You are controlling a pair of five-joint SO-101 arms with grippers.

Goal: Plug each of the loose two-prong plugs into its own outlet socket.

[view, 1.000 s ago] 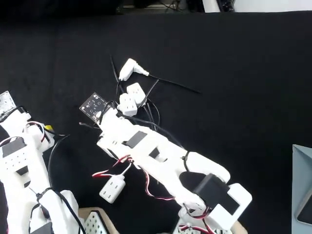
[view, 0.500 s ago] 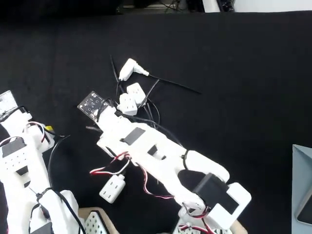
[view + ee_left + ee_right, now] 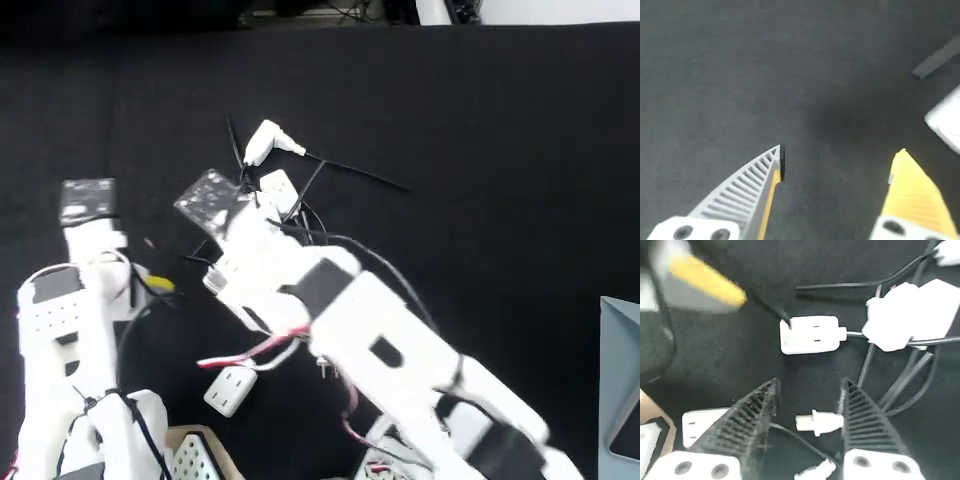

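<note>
Black table (image 3: 500, 150), two white arms: right arm (image 3: 380, 340) angled in from the near edge, left arm (image 3: 65, 330) beside it. Holds right gripper (image 3: 810, 385) fingers apart above a loose plug (image 3: 817, 422) lying between them, socket (image 3: 812, 335) just beyond; left gripper (image 3: 840, 152) fingers likewise spread, over bare table.

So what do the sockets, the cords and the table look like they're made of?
Sockets: apparently hard white plastic, smooth with a slight sheen, slots moulded in. Cords: likely rubbery black sheathing, since they lie in loose curves. Table: seemingly matte black cloth or felt, showing no glare; which one I cannot tell.
</note>
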